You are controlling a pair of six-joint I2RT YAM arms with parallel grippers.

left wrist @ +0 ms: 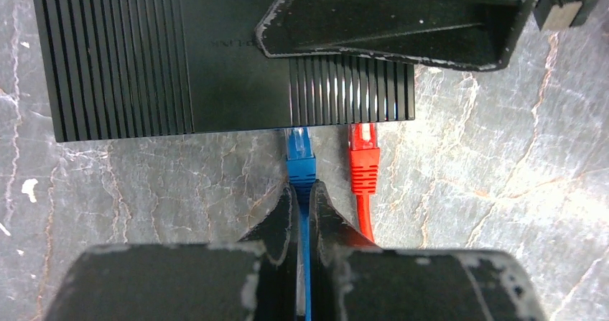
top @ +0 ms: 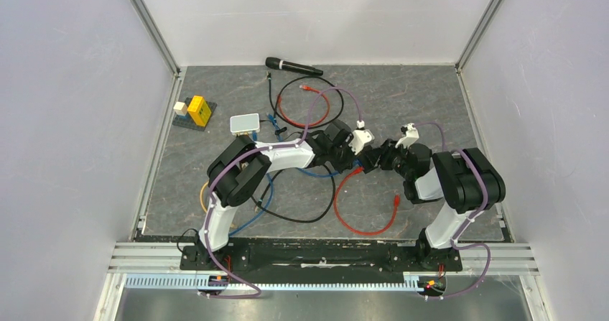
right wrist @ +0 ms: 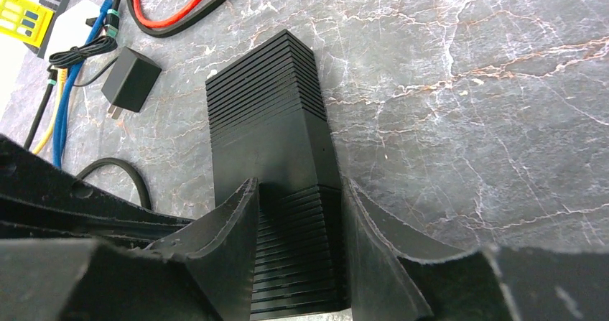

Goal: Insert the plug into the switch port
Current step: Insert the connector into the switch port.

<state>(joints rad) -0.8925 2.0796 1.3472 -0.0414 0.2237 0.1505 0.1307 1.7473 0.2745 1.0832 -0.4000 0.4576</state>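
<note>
**Blue plug at the edge of the black switch, both grippers clamped**

At the table's [top: 431, 105] far-left corner, yellow and white toy bricks [top: 195, 110] stand on a dark base plate. Just right of them lies a pale grey-white box [top: 244, 123], well apart from both grippers. A black microphone [top: 293, 66] lies along the far edge. Loops of black and red cable [top: 366, 210] run over the middle of the table.

At the table's centre the two arms meet over a black ribbed switch [left wrist: 143, 55] that lies flat. Its smooth middle band carries faint raised lettering [left wrist: 233, 43], upside down in the left wrist view and too dim to read with certainty.

The left gripper [left wrist: 304, 192] is clenched on the blue cable [left wrist: 307, 263], right behind the boot of the blue plug [left wrist: 300, 149]. The plug's clear tip meets the near long edge of the switch. The port is hidden under that edge, so how deep the plug sits cannot be told. Just to its right a red plug [left wrist: 364, 163] enters the same edge, untouched by either gripper.

The right gripper [right wrist: 298, 192] straddles the switch from the opposite side. Its jaws are partly spread and press on the two ribbed faces, grasping it. A small black power adapter [right wrist: 129, 82] lies beyond the switch in the right wrist view.
</note>
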